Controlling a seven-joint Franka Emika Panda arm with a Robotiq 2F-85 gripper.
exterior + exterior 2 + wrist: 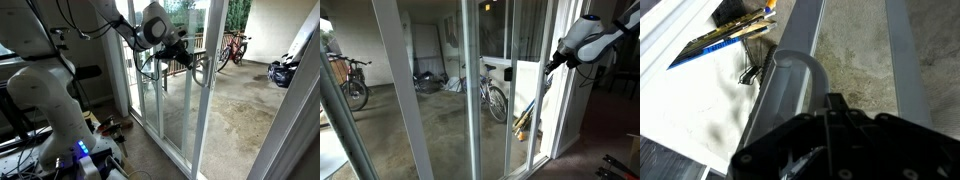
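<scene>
In an exterior view we see the tool [188, 58] at the door handle [203, 72] of the sliding glass door [175, 105], with a bicycle [232, 48] out on the patio. In the other exterior view, the tool [552, 66] sits against the door's white frame. In the wrist view the curved door handle [795, 80] runs under the tool [830, 120]. The tool is shut, but we cannot tell whether it grips anything.
</scene>
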